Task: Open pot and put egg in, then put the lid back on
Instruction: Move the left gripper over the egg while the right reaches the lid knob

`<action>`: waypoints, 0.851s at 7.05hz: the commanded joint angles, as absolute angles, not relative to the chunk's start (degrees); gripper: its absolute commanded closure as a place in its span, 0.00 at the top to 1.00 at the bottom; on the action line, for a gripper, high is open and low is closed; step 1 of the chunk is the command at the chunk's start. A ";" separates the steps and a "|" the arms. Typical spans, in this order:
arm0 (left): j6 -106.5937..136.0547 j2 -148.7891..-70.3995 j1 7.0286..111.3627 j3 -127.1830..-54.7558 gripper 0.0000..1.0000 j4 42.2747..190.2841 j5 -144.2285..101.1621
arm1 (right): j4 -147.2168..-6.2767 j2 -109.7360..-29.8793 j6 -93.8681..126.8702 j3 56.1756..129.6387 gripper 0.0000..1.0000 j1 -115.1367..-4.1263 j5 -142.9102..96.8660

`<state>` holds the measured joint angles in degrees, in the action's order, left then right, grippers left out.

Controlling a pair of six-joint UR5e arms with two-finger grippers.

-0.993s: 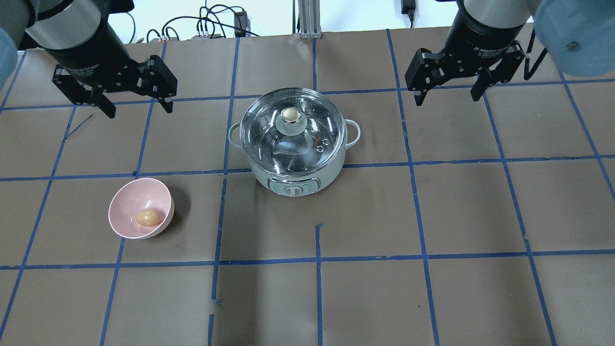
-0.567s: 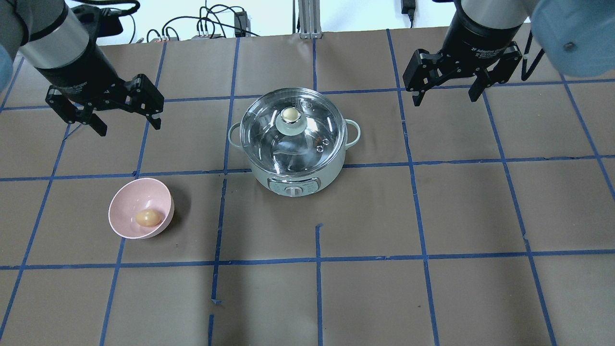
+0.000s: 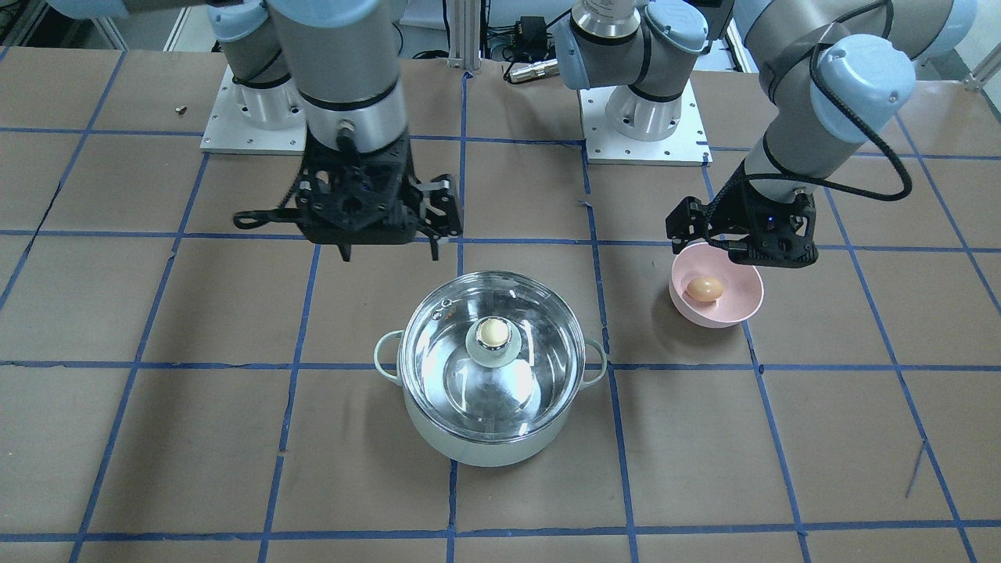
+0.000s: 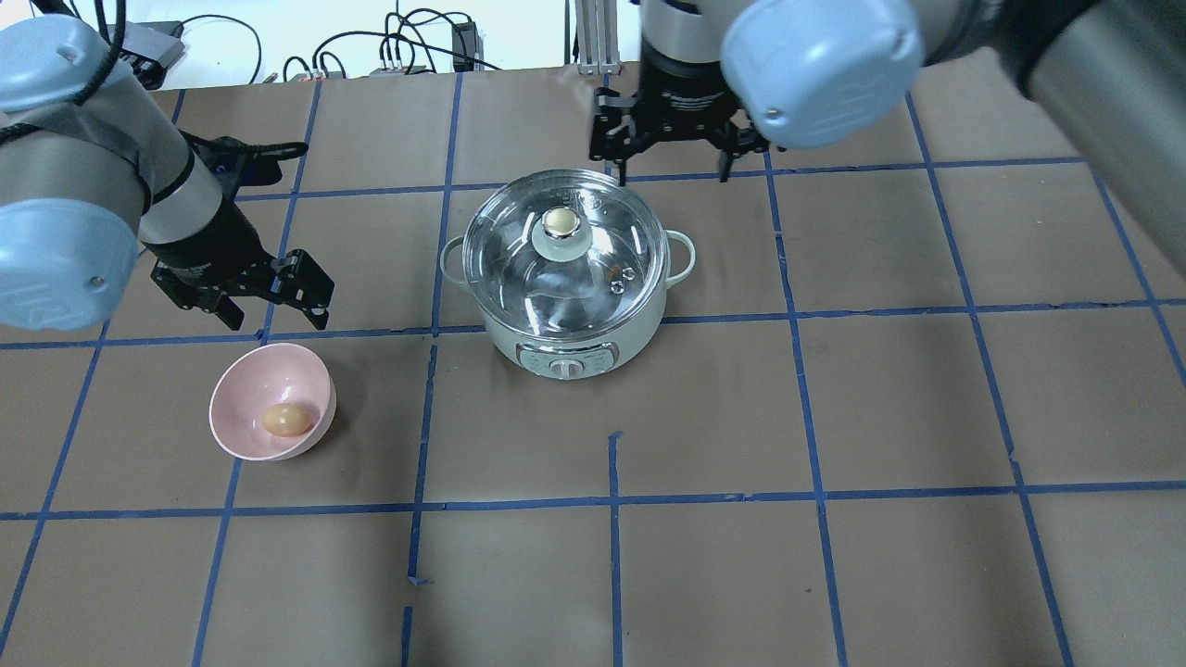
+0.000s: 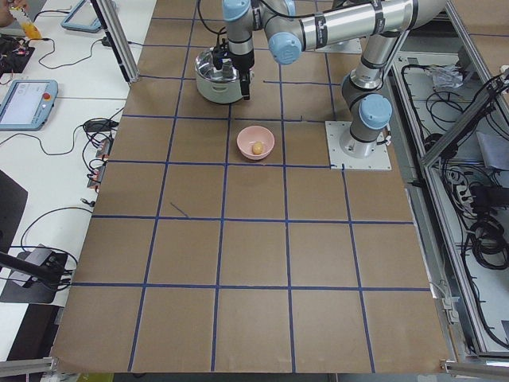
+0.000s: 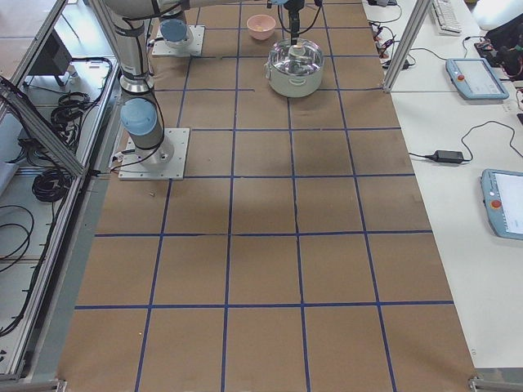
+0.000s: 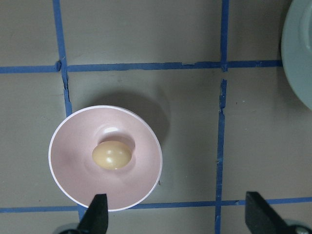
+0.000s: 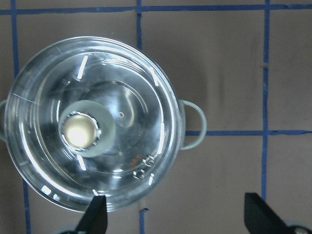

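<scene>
1 pot (image 4: 556, 340), 1 lid (image 4: 607, 243), 1 egg (image 4: 285, 420), 1 pink bowl (image 4: 232, 394), 2 grippers: left gripper (image 4: 276, 313), right gripper (image 4: 672, 165)

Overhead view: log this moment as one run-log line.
clear glass lid: on mint-green pot | tan egg: in pink bowl | left end effector: open near bowl | right end effector: open near pot

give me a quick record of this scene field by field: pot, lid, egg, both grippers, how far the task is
pot: mint green, mid-table, closed
lid: clear glass, seated on the pot, its knob not gripped
egg: lying in the pink bowl, apart from the pot
left gripper: open, empty, raised near the bowl, touching nothing
right gripper: open, empty, raised near the pot, not on the knob
task progress: no step done yet; lid on, egg outside the pot
</scene>
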<state>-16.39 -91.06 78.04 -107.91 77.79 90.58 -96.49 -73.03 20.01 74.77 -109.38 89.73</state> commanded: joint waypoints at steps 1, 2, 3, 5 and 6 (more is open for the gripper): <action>-28.66 -91.49 72.28 -113.80 1.00 73.93 90.44 | -102.43 -66.81 27.32 72.58 1.00 -114.68 89.91; -32.22 -91.67 72.25 -115.21 1.00 72.96 90.61 | -106.13 -65.75 26.64 73.82 1.00 -115.05 92.00; -39.39 -92.28 71.55 -115.49 1.00 70.69 90.53 | -106.61 -64.87 26.02 75.13 1.00 -115.05 93.85; -47.44 -92.72 70.32 -121.17 1.00 62.36 91.05 | -107.40 -64.16 28.03 76.29 1.00 -115.40 93.43; -52.33 -92.81 69.27 -124.33 1.00 57.27 91.23 | -109.14 -63.55 27.95 76.29 1.00 -115.40 93.51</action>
<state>-46.92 -92.67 70.38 -120.53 63.05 90.97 -107.57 -64.18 27.74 76.10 -115.29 93.41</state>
